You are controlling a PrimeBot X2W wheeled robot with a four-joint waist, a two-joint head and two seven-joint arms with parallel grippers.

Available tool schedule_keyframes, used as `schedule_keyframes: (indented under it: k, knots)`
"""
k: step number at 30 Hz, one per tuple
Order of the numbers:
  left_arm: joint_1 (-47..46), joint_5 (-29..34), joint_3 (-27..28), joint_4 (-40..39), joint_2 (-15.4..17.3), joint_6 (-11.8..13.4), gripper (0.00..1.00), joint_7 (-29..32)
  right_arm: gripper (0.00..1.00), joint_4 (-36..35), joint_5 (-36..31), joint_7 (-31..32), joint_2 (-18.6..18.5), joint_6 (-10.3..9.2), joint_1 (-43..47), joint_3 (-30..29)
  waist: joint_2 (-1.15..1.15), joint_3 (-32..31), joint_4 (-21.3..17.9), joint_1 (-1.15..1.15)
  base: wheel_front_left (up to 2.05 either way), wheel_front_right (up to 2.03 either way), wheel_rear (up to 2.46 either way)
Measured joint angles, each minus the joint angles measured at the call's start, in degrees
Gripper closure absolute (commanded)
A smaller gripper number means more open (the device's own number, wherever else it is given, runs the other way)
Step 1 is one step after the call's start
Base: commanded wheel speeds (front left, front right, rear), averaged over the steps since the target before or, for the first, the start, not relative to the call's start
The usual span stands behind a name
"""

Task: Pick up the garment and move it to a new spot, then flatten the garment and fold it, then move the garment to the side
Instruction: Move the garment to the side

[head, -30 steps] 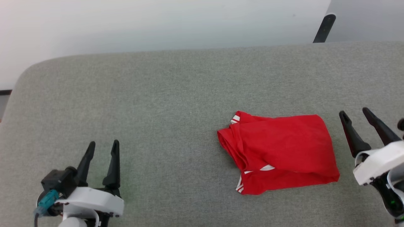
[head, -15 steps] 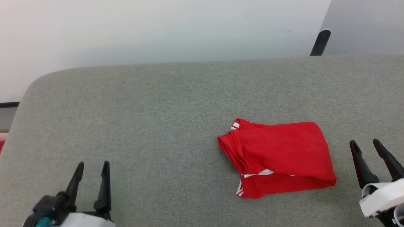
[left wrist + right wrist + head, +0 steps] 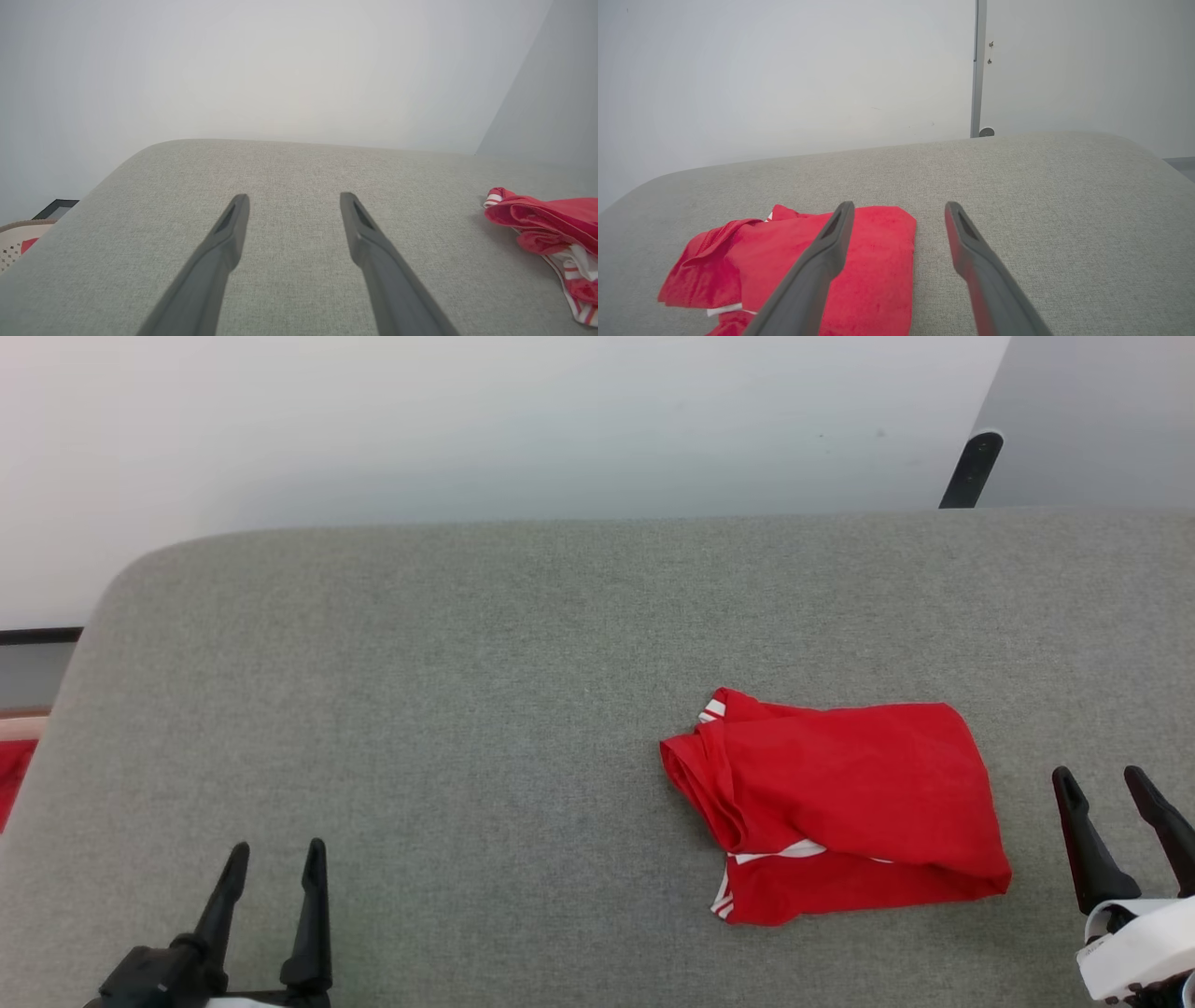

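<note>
The garment [image 3: 840,807], a bright red shirt with white striped trim, lies folded into a compact rectangle on the grey padded table [image 3: 467,663], right of centre. It lies at the right edge of the left wrist view as the garment [image 3: 546,224] and at lower left in the right wrist view as the garment [image 3: 794,270]. My right gripper [image 3: 1103,782] stands open just right of it, apart from the cloth, nothing between its fingers. My left gripper [image 3: 275,854] stands open and empty at the lower left, far from the shirt. Both open grippers [image 3: 290,199] [image 3: 899,207] hover over bare table.
A pale wall runs behind the table's far edge. A dark post [image 3: 971,467] stands at the back right. Beyond the table's rounded left corner sits a pale basket with red cloth [image 3: 18,240]. Wide bare table surface lies left of the shirt.
Both grippers have drawn back toward the view's bottom edge, away from the shirt. The head camera has shifted a little. The folded shirt lies as before.
</note>
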Motion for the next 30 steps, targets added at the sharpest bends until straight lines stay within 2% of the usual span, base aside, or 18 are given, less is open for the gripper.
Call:
schedule_keyframes:
  k: [30]
  knots:
    - [-2.35, -0.34, -0.53, -0.63, -0.66, 0.12, 0.00, 0.00, 0.00, -1.00, -0.59, 1.51, 0.76, 0.00, -0.36, -0.89, 0.00, 1.73, 1.61, 0.00, 0.00, 0.00, 0.00]
